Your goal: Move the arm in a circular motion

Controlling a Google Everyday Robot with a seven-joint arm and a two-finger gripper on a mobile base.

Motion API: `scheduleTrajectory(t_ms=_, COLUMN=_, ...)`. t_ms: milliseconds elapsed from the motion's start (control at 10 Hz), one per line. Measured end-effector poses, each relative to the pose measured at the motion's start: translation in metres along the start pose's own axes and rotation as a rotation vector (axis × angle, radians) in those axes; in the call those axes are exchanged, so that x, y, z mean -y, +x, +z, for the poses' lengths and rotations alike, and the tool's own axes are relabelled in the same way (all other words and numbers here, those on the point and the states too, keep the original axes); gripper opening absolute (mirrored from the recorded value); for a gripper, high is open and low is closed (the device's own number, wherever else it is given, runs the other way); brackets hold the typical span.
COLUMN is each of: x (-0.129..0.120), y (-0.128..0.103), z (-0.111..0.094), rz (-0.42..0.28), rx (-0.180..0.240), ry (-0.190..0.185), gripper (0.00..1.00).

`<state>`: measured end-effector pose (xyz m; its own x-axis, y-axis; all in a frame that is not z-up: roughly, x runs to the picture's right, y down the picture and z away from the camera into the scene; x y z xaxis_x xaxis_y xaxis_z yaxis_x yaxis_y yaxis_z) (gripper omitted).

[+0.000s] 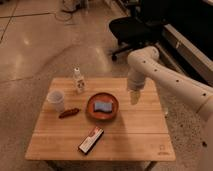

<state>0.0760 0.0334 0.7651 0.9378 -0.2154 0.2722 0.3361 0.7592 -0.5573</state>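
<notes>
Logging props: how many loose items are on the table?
6: bottle back left, cup left, red item beside it, bowl centre, blue sponge in the bowl, packet front. The gripper of the arm hovers right of the bowl.
</notes>
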Motion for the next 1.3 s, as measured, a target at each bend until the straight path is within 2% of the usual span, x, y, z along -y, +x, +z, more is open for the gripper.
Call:
scheduleTrajectory(t_ms=200, x=-0.013, y=-0.053, z=-0.005, rz=-0.139, rx=0.019, ry=0.008, gripper=0.65)
scheduleTrajectory(t_ms=300, x=-0.031, y=-0.079, z=-0.008, rz=-0.216, rx=0.030, ry=0.005, gripper=0.65)
scheduleTrajectory(t_ms=400, x=-0.060, y=-0.106, z=-0.012, rz=-0.308, rx=0.049, ry=-0.004, gripper=0.65)
scheduleTrajectory(t_ms=500, x=-0.082, y=-0.119, z=-0.015, rz=-0.359, rx=0.067, ry=-0.018, gripper=0.65)
scheduleTrajectory(t_ms=700, x=-0.144, y=-0.134, z=-0.025, rz=-0.464, rx=0.113, ry=-0.062, gripper=0.65)
scheduleTrajectory(t_ms=900, x=-0.177, y=-0.129, z=-0.032, rz=-0.488, rx=0.140, ry=-0.082, gripper=0.65)
scheduleTrajectory(t_ms=1000, x=-0.195, y=-0.102, z=-0.037, rz=-0.444, rx=0.149, ry=-0.094, gripper=0.65)
scheduleTrajectory(t_ms=1100, x=-0.200, y=-0.073, z=-0.041, rz=-0.385, rx=0.144, ry=-0.091, gripper=0.65)
scheduleTrajectory(t_ms=1200, x=-0.201, y=-0.041, z=-0.044, rz=-0.315, rx=0.128, ry=-0.081, gripper=0.65)
scheduleTrajectory(t_ms=1300, x=-0.196, y=0.002, z=-0.047, rz=-0.228, rx=0.096, ry=-0.063, gripper=0.65)
